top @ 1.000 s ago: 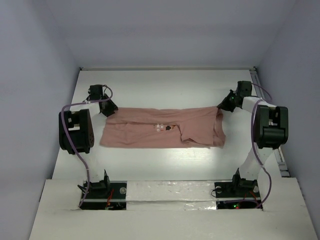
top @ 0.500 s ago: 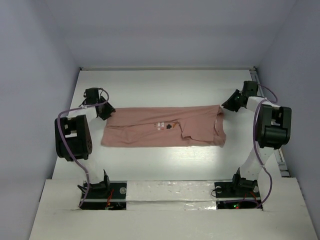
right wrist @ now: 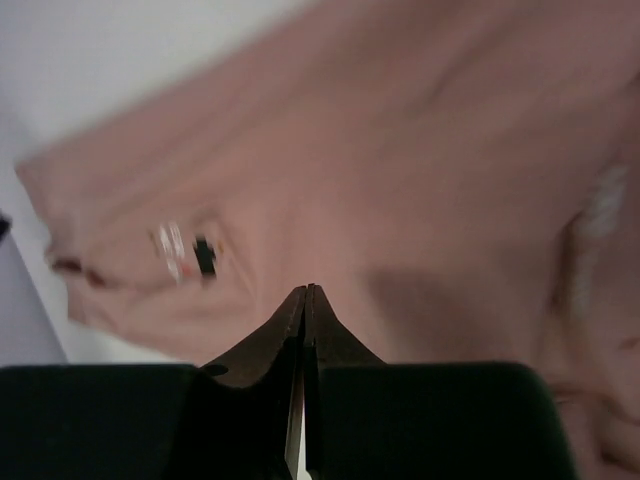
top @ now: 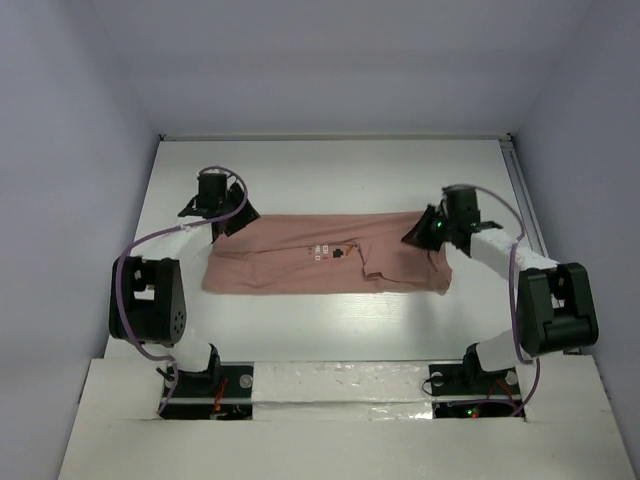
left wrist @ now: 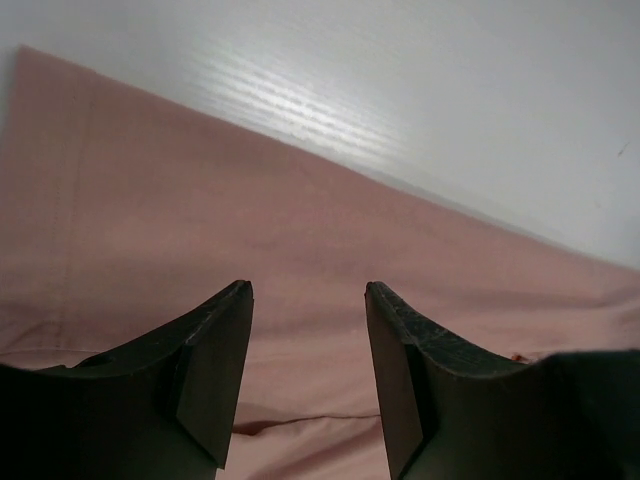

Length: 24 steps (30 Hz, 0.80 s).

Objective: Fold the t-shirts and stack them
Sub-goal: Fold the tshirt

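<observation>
The salmon-pink t-shirt [top: 300,255] lies spread flat, lengthwise across the middle of the table, with its small white print [top: 330,252] facing up. A fold bunches its right end. My left gripper [top: 232,214] is over the shirt's far left corner; in the left wrist view it [left wrist: 308,300] is open and empty just above the pink cloth [left wrist: 200,220]. My right gripper [top: 424,232] is over the shirt's right end; in the right wrist view it [right wrist: 305,292] is shut with nothing between the jaws, above the blurred shirt [right wrist: 420,170] and its print [right wrist: 190,250].
The white table [top: 330,170] is walled by pale panels at the back and both sides. A metal rail [top: 525,200] runs along the right edge. The arm bases [top: 200,380] stand at the near edge.
Both arms have lifted and moved inward from beside the shirt's far corners. The shirt has barely shifted.
</observation>
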Available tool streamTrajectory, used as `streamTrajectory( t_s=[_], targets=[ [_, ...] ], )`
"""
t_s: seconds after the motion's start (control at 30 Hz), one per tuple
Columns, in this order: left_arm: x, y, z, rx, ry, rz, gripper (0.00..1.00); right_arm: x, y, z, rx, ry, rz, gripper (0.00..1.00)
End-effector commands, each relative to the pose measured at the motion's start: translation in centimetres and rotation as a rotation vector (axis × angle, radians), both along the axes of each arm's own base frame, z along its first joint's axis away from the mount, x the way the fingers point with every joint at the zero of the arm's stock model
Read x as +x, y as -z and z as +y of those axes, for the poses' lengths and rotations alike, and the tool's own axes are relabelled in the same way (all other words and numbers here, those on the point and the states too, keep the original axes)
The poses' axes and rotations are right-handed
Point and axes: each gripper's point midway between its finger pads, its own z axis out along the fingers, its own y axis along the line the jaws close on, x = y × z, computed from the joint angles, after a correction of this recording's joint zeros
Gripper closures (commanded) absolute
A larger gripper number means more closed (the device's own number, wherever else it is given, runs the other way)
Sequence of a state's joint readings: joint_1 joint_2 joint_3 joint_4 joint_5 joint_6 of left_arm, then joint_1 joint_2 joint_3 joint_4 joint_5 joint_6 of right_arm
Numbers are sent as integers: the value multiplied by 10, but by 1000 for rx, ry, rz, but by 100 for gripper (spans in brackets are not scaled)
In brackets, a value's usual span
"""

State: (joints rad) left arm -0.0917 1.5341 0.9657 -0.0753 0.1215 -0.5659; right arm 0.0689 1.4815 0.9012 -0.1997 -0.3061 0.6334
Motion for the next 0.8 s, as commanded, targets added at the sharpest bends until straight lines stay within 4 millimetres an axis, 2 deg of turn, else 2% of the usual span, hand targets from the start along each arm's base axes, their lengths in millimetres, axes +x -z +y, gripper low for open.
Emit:
streamTrajectory(
  t_s=[0.0, 0.07, 0.1, 0.13, 0.23, 0.33, 0.43, 0.47, 0.53, 0.57, 0.6, 0.67, 0.7, 0.73, 0.77],
  targets=[
    [-7, 27, -3, -23, 9, 56, 54, -61, 49, 22, 33, -14, 183, 94],
    [-4, 33, -2, -13, 12, 63, 54, -74, 62, 15, 25, 51, 227, 96],
    [-3, 42, 3, -13, 1, 86, 54, -80, 65, 12, 17, 68, 238, 97],
    [-2, 45, 6, -15, -4, 94, 54, -94, 76, 6, -7, 88, 286, 97],
    [-1, 59, 31, -30, -72, 125, 54, -111, 81, -4, -42, 136, 330, 97],
    [-2, 68, 46, -44, -111, 148, 54, -120, 77, -15, -86, 176, 335, 95],
    [-4, 67, 55, -52, -128, 154, 54, -117, 61, -17, -94, 170, 298, 93],
    [-4, 64, 54, -55, -124, 146, 54, -107, 42, -16, -94, 161, 240, 92],
    [-1, 50, 50, -79, -116, 109, 54, -97, 22, -12, -91, 115, 174, 85],
    [0, 43, 48, -92, -111, 95, 54, -92, 17, -10, -87, 98, 163, 83],
    [1, 32, 46, -104, -106, 69, 54, -79, 2, -6, -79, 82, 127, 83],
    [2, 15, 34, -108, -82, 31, 54, -64, -4, 2, -59, 48, 103, 84],
    [2, 2, 32, -102, -78, 1, 54, -57, 5, 3, -61, 43, 127, 87],
    [3, -6, 29, -95, -73, -16, 54, -40, -1, 5, -55, 45, 85, 93],
    [6, -20, 20, -84, -50, -46, 56, -31, 0, 6, -57, 48, 77, 95]
  ],
)
